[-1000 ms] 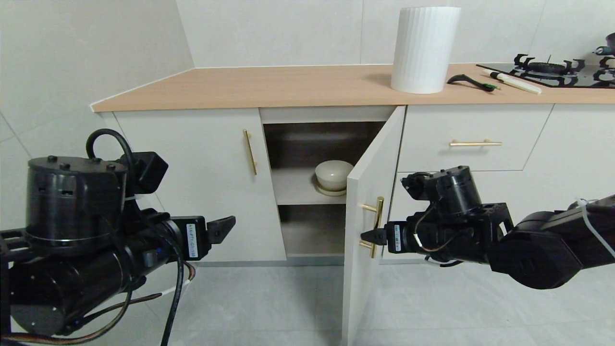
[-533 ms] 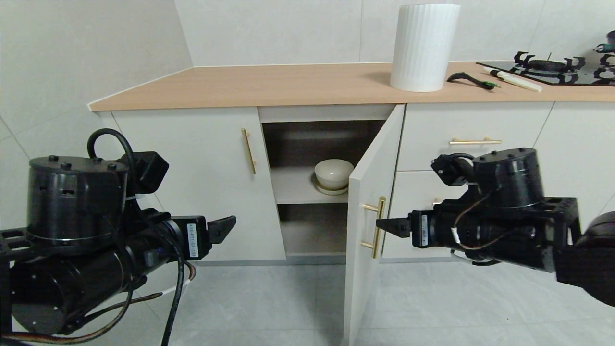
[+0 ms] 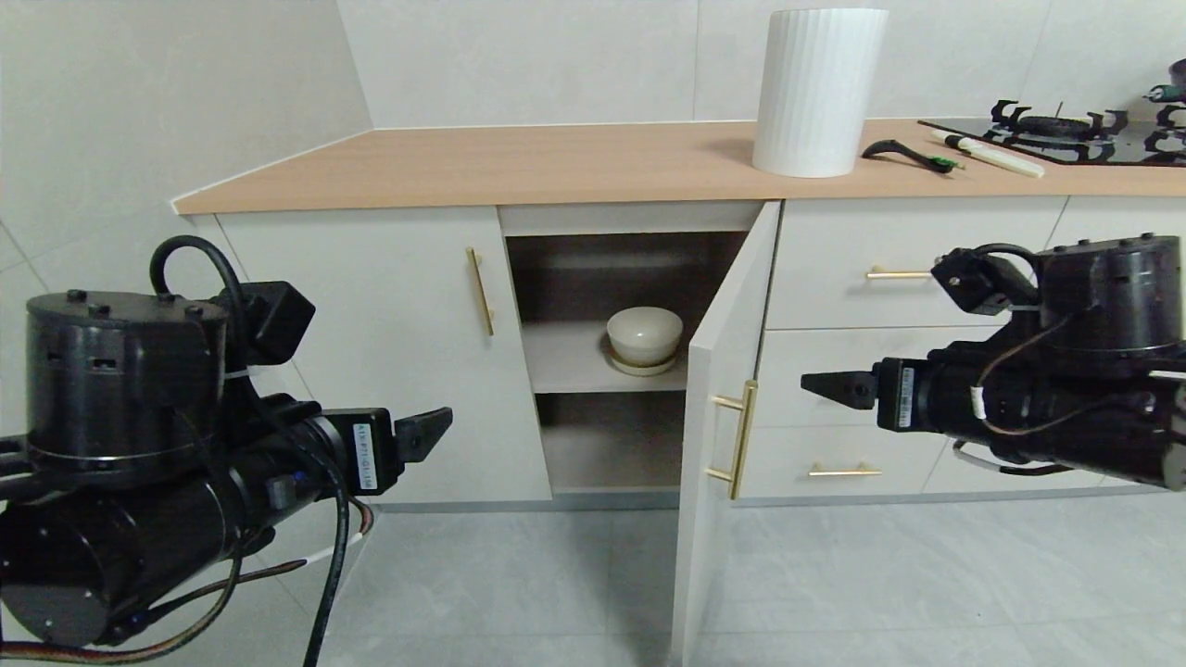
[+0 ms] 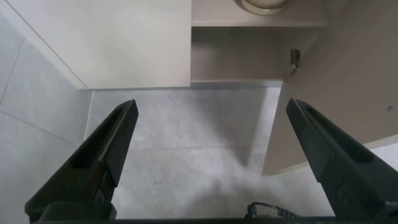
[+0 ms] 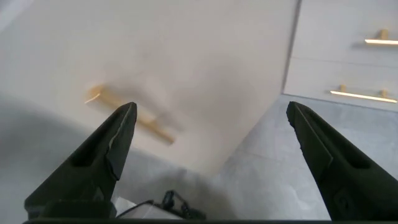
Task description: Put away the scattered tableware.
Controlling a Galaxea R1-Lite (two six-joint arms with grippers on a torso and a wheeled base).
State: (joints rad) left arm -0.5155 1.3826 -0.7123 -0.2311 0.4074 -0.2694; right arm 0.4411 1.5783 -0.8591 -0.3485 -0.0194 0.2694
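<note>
A cream bowl (image 3: 644, 333) sits on a small plate on the shelf of the open cabinet, and its base (image 4: 264, 5) also shows in the left wrist view. The cabinet door (image 3: 727, 371) stands swung out, with its gold handle (image 3: 738, 451) facing right. My right gripper (image 3: 829, 387) is open and hangs to the right of the door, clear of the handle (image 5: 130, 115). Low on the left, in front of the shut door, my left gripper (image 3: 422, 434) is open and holds nothing. Below it in the left wrist view is the floor (image 4: 214, 155).
On the counter stand a tall white ribbed cylinder (image 3: 815, 91), a black utensil (image 3: 903, 153) and a white-handled knife (image 3: 987, 155) beside the stove (image 3: 1075, 130). Drawers with gold handles (image 3: 903, 274) are to the right of the door. Open tiled floor lies in front.
My right gripper has drawn back to the right and risen, coming off the door handle. The door's free edge has shifted slightly right. The left arm has barely moved.
</note>
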